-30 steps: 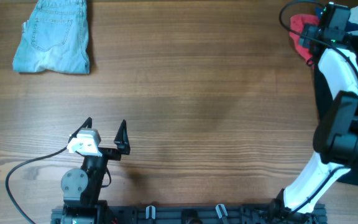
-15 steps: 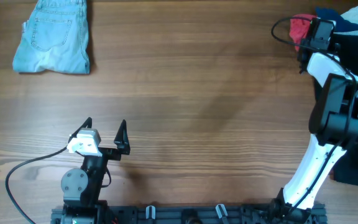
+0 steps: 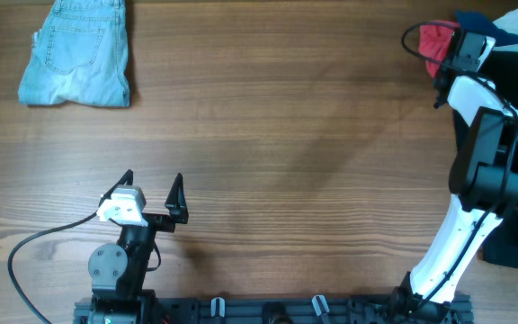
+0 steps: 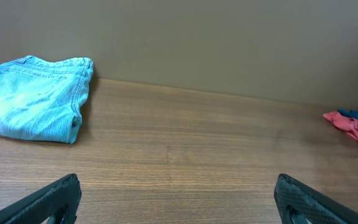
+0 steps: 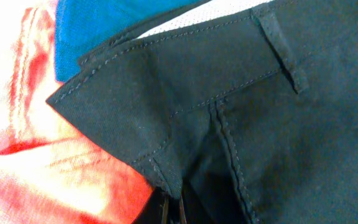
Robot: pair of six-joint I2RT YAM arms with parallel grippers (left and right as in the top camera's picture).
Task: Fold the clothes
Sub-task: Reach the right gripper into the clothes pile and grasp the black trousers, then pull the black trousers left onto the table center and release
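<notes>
Right wrist: black clothes (image 5: 260, 137), neatly stitched, belt loops, pale lining.

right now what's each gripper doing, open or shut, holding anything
Left gripper: open, holding nothing.
Right gripper: shut on a fold of the clothes.

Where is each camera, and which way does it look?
Overhead: above the table, looking straight down; left arm and right arm show.
Left wrist: low, facing across at denim shorts; open left end effector shows.
Right wrist: close against the black garment; right end effector barely shows.
Overhead and left wrist share denim shorts, red garment.
</notes>
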